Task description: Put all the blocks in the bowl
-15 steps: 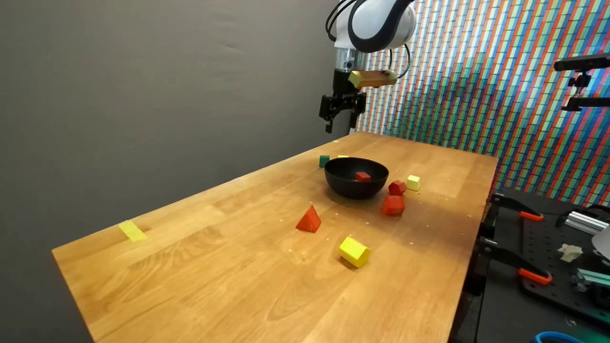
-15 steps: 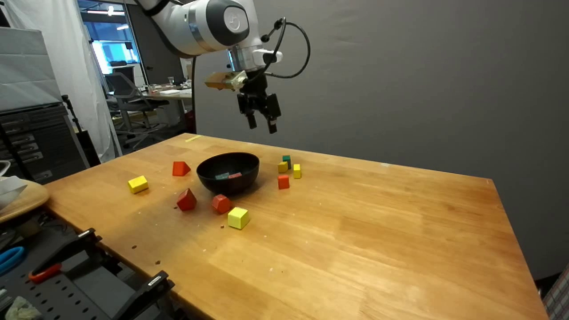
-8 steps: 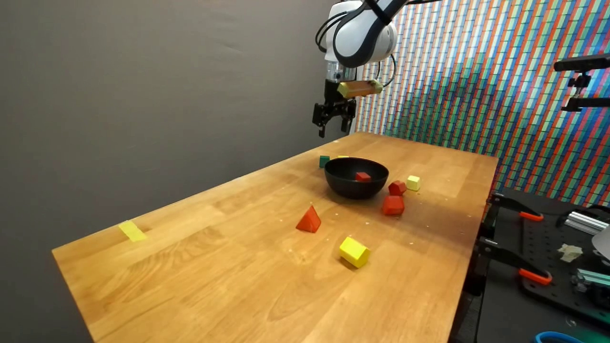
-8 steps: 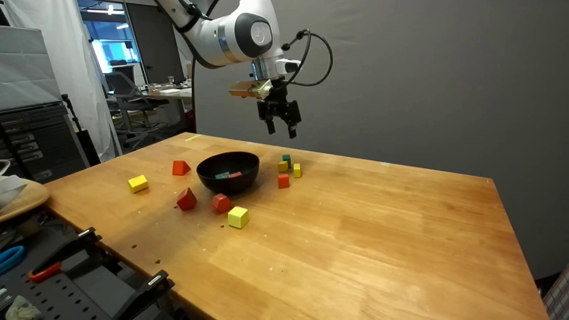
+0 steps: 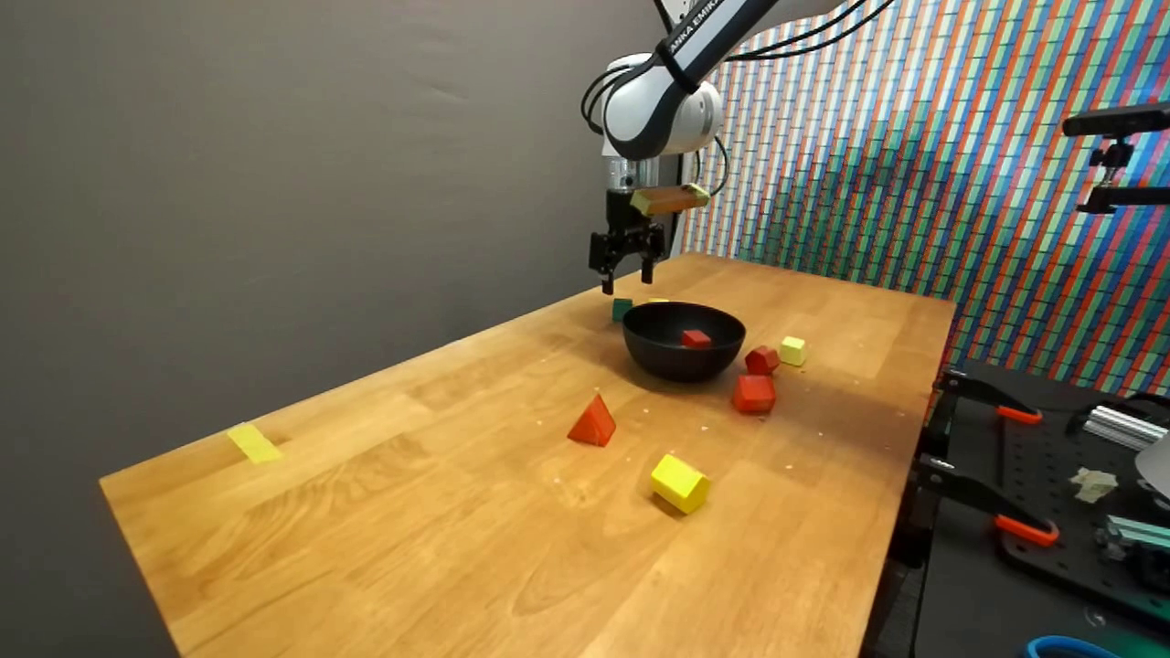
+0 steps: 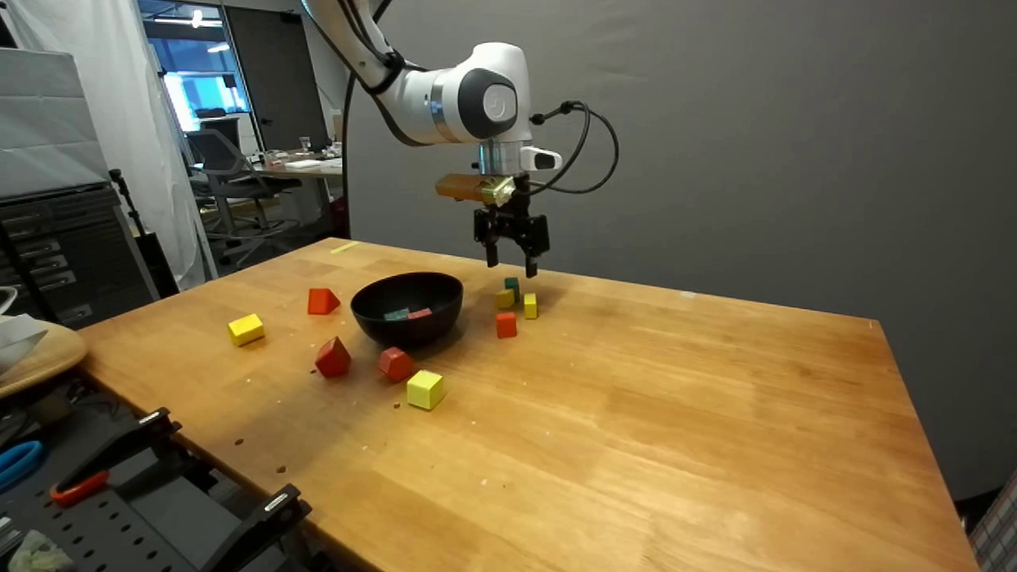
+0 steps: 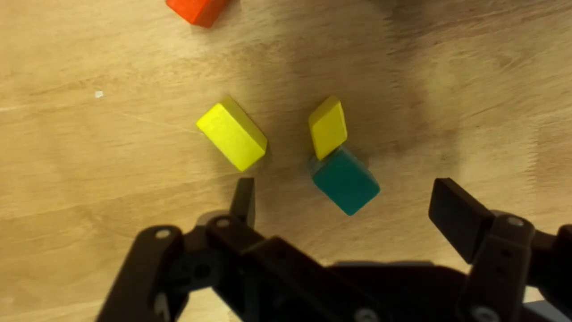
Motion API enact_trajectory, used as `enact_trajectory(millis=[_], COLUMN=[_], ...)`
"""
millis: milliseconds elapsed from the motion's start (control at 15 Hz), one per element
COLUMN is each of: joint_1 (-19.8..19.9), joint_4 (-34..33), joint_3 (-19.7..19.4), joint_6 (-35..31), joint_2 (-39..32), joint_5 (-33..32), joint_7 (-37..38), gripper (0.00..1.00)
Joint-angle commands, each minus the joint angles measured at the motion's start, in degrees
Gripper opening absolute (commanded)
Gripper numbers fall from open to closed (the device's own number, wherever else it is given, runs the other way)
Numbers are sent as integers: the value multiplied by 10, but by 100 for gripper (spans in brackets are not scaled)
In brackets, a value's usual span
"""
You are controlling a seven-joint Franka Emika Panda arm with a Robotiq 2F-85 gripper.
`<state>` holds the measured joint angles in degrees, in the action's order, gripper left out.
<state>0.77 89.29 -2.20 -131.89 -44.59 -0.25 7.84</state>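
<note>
The black bowl stands on the table in both exterior views, with a red piece and a teal piece inside. My gripper is open and empty, above a cluster beside the bowl. In the wrist view, the green block lies below and between the open fingers. A yellow piece touches or overlaps it, a yellow block lies beside, and an orange-red block is at the top edge. Elsewhere are a red pyramid, yellow prism, red blocks and pale yellow cube.
The wooden table has a grey wall along its far side. A flat yellow strip lies near a table corner. Black clamps with orange-red tips sit past the table edge. The bowl is close to the cluster under my gripper.
My gripper has come down toward the table and moved over the cluster with the green block, rightward in one exterior picture and slightly leftward in another. It stays open. The blocks and bowl have not moved.
</note>
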Motion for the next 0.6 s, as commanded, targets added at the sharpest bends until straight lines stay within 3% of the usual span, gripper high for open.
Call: enact_trajectory(millis=[0,400,533], joint_1=[13,2,3], joint_4=[-93,-136,-136], joint_3=[11,1,-3], joint_6=[52,80,84], joint_2=[-54,-92,-97], joint_5=[20,10,12], joint_7=[-20,-2,9], gripper=[74,27,19])
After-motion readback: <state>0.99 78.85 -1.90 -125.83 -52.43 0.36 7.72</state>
